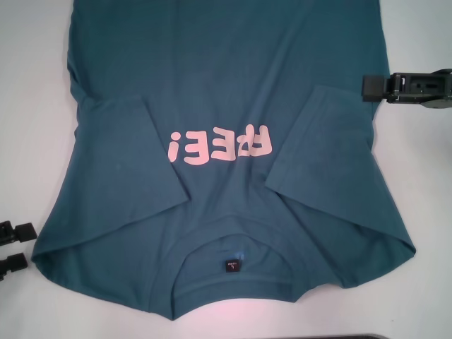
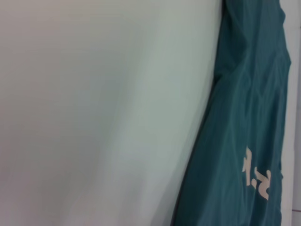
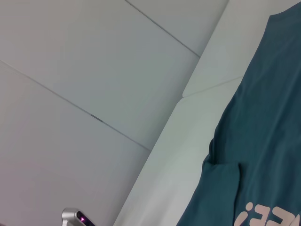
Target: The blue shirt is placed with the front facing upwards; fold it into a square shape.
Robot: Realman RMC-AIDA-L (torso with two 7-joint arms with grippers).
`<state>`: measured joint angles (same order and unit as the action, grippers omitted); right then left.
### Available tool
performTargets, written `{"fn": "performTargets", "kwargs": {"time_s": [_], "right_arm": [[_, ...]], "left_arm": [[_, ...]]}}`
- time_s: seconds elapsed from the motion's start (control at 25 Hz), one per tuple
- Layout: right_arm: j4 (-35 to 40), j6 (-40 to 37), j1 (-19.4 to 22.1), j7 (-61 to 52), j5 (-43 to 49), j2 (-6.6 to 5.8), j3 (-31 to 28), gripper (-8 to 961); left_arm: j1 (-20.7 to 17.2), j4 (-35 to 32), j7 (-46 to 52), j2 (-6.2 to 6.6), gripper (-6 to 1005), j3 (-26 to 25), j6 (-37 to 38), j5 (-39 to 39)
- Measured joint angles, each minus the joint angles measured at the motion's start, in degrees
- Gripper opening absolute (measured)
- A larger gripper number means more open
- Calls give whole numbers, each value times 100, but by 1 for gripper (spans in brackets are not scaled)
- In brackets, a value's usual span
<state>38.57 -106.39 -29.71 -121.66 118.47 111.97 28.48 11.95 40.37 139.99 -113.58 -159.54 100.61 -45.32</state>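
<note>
The blue shirt [image 1: 226, 106] lies flat on the white table, front up, with its collar and black neck label [image 1: 232, 265] toward me. Its pink lettering [image 1: 219, 145] shows between the two sleeves, which are both folded inward over the chest: one [image 1: 134, 155] on the left, one [image 1: 318, 141] on the right. My left gripper [image 1: 14, 247] rests open on the table just off the shirt's near left corner, holding nothing. My right gripper [image 1: 374, 86] hovers at the shirt's right edge, farther back. The wrist views show the shirt's edge [image 2: 244, 117] and a folded sleeve [image 3: 263, 141].
Bare white table [image 1: 28, 106] flanks the shirt on both sides. A dark strip [image 1: 367, 337] runs along the near edge at the lower right. A small silver device with a purple light [image 3: 77, 217] sits beyond the table in the right wrist view.
</note>
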Motion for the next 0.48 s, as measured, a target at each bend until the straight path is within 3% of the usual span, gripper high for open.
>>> {"fn": "performTargets", "kwargs": {"time_s": [0.48], "right_arm": [[1, 4, 16, 2, 1, 0, -7, 742]], "left_arm": [[146, -7, 5, -125, 764, 89, -30, 111]]}}
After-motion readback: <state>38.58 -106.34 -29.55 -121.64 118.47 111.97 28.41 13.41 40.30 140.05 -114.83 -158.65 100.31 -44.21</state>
